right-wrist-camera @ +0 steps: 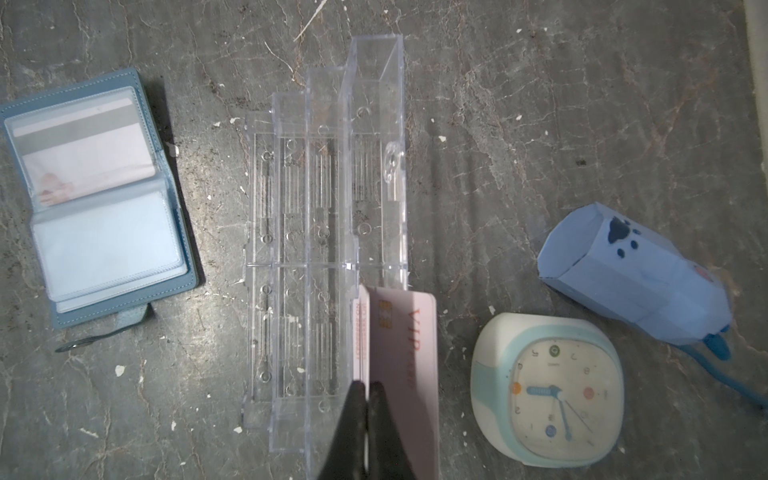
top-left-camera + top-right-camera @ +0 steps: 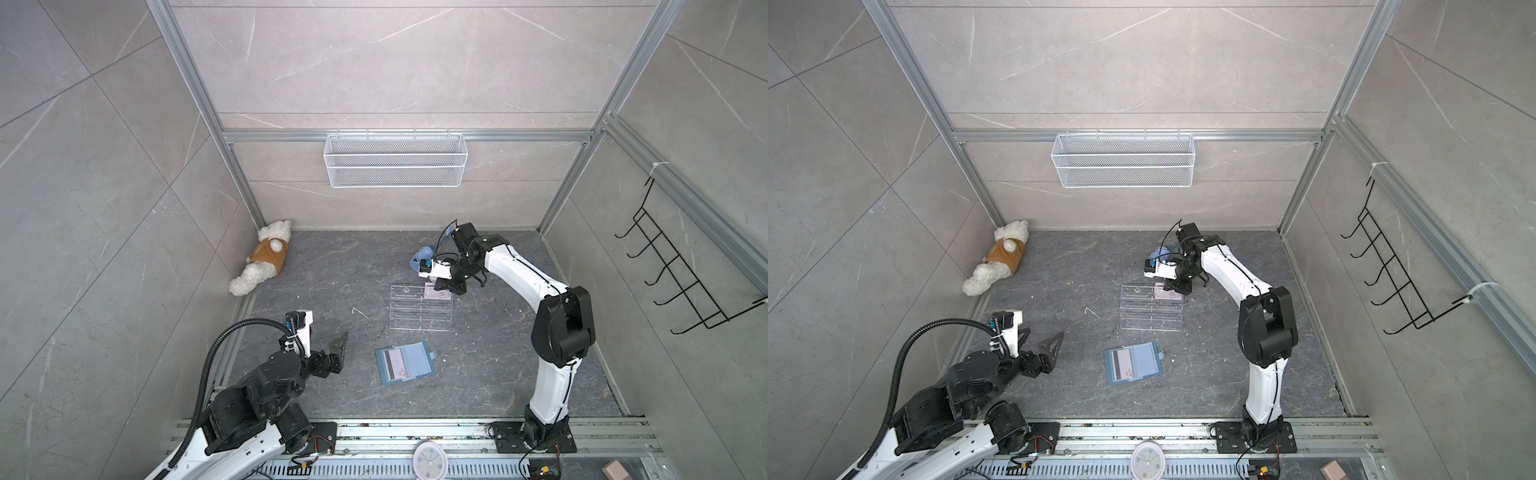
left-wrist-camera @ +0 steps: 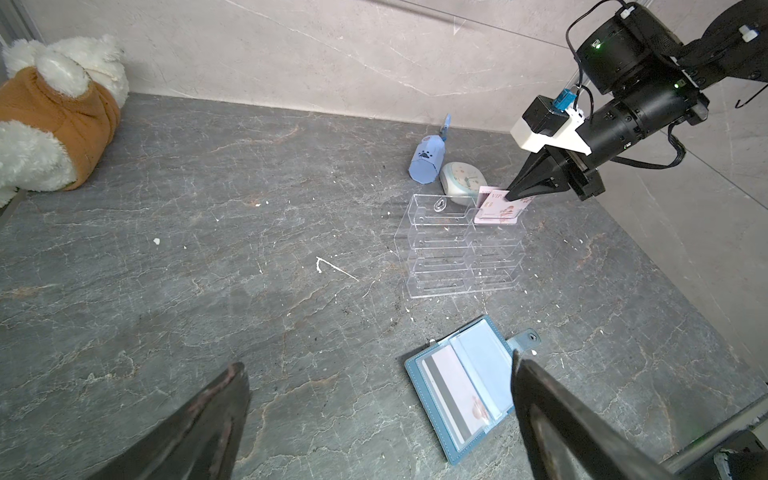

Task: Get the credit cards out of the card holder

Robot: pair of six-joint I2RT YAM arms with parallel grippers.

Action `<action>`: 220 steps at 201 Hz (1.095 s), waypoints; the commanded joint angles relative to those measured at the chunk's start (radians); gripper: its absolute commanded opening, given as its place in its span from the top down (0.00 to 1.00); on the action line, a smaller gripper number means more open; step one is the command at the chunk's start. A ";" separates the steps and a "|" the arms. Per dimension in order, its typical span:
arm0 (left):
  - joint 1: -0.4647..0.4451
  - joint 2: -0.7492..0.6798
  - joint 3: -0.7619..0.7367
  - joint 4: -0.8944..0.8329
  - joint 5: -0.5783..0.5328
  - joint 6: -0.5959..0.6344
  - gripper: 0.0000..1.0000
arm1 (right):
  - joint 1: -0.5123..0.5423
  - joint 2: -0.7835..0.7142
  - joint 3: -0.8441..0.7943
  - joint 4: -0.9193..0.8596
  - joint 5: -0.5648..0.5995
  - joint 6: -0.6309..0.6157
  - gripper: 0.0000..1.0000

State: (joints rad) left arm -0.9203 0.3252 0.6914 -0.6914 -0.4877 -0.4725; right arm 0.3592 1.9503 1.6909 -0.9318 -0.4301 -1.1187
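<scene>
Right fingers [image 1: 347,436]: pinched shut on the top edge of a pink card [image 3: 498,208], upright in a rack [image 3: 440,257] pocket at the tips. Just past them — clock [image 1: 548,386], then blue box [image 1: 631,286]. Left fingers [image 3: 199,436]: spread wide, holding nothing. Just ahead of them, holder [image 3: 428,395] lying open, striped card [image 3: 457,386] in its sleeve — well apart from the right pair.

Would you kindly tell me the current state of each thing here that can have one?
card holder: open, lying flat, snap tab undone.
sleeved card: inside the card holder, stripe up.
rack cards: standing in the acrylic rack's highest tier.
left gripper: open, empty.
right gripper: shut, pinching the rack cards.
</scene>
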 commanded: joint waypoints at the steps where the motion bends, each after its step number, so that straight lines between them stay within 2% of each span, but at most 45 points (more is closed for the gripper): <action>1: 0.001 -0.010 -0.003 0.038 -0.007 -0.006 0.01 | 0.004 0.019 0.034 -0.036 0.005 0.017 0.93; 83: 0.001 -0.023 -0.015 0.042 -0.007 -0.009 0.01 | 0.004 0.024 0.055 -0.070 0.036 0.029 0.93; 173: 0.001 -0.032 -0.018 0.041 0.001 -0.013 0.01 | 0.004 0.015 0.078 -0.063 0.031 0.068 0.80; 220: 0.001 -0.017 -0.011 0.053 0.035 -0.013 0.01 | 0.004 -0.038 0.084 -0.009 0.082 0.117 0.76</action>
State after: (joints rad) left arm -0.9203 0.3000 0.6727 -0.6796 -0.4866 -0.4763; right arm 0.3592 1.9579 1.7496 -0.9607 -0.3786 -1.0397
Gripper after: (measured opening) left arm 0.994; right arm 0.228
